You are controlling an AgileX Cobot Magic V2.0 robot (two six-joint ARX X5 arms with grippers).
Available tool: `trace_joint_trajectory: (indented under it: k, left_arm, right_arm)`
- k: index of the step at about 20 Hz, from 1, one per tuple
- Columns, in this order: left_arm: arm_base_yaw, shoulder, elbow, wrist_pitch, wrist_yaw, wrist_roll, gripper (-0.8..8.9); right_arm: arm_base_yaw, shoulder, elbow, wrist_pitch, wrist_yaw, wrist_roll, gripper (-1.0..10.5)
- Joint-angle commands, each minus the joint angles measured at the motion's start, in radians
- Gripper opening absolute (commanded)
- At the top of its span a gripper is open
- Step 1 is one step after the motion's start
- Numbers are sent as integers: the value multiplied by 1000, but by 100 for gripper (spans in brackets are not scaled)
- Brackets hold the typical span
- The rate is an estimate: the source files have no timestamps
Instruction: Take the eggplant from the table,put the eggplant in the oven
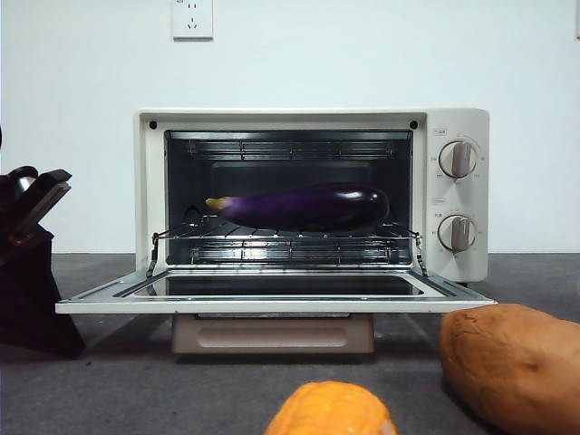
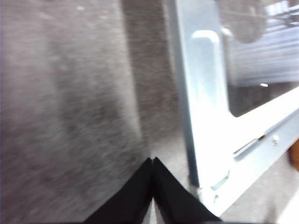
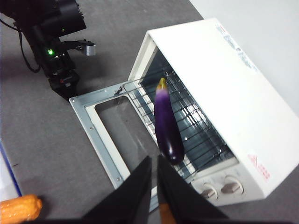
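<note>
The glossy purple eggplant (image 1: 304, 206) lies lengthwise on the wire rack inside the open oven (image 1: 313, 195), its yellow-green stem tip toward the left wall. From above, the eggplant (image 3: 167, 125) rests on the rack behind the lowered door (image 3: 100, 135). My right gripper (image 3: 154, 161) hangs high above the oven's front, shut and empty, apart from the eggplant. Low over the table (image 2: 70, 116), my left gripper (image 2: 153, 164) is shut and empty, beside the metal frame of the door (image 2: 205, 116). The left arm (image 1: 27, 272) stands at the door's left corner.
A brown sweet potato (image 1: 512, 362) lies on the table at the near right. An orange corn cob (image 1: 331, 412) sits at the near middle, in front of the door's beige handle (image 1: 272, 333). The corn cob (image 3: 18, 208) is well clear of the door.
</note>
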Motion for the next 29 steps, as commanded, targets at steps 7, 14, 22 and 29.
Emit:
trace_joint_trajectory:
  k: [7,14,22,29]
  left_arm:
    - [2,26,8,46,105,37,6]
    - [24,26,18,47,190,77,6]
    - [84,26,93,36,313,62,6]
    - [113,26,227,38,517,26,6]
  right_arm:
    - [14,-23,18,-61,0,76,3]
    - [14,-23,7,-122,-1,100,3]
    - [14,-51,-138,-106,0,122,3]
    - [14,-108,-370,-19,-1,154,3]
